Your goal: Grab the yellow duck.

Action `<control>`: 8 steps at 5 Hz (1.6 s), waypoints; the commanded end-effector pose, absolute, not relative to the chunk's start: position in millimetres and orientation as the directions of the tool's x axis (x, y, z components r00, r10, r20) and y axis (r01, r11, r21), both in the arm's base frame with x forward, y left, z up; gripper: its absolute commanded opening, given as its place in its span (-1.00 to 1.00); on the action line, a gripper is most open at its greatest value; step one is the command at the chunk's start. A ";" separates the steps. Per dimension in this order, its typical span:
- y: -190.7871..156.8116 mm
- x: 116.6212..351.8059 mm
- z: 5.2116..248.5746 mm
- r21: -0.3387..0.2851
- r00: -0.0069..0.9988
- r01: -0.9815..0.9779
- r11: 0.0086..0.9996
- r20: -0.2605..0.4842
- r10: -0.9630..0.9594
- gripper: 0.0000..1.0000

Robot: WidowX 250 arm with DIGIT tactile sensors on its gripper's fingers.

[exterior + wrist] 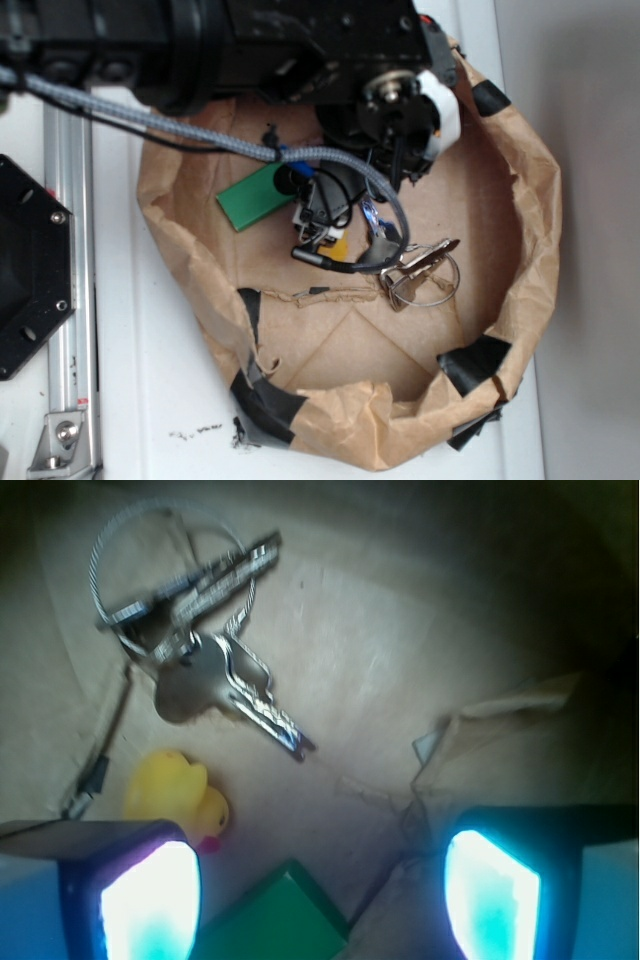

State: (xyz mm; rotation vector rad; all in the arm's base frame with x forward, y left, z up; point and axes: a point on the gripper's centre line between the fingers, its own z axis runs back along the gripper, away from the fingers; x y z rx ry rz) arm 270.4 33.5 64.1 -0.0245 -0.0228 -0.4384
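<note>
Wrist view showed the claw [320,890] spread wide and empty, the yellow duck [178,798] just beside its left finger, near the keys [215,675]. The approach step looked unfinished; it needed shifting left before closing.

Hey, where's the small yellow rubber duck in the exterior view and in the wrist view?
Exterior: the small yellow rubber duck is only a yellow sliver at centre, mostly hidden under the arm.
Wrist: lower left, just above the gripper's left finger.
Shared landmark: the bunch of silver keys, lying beside the duck in both views.
</note>
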 end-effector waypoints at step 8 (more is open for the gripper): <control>-55.6 247.7 26.5 -0.099 0.775 0.629 0.771 0.000 -0.632 1.00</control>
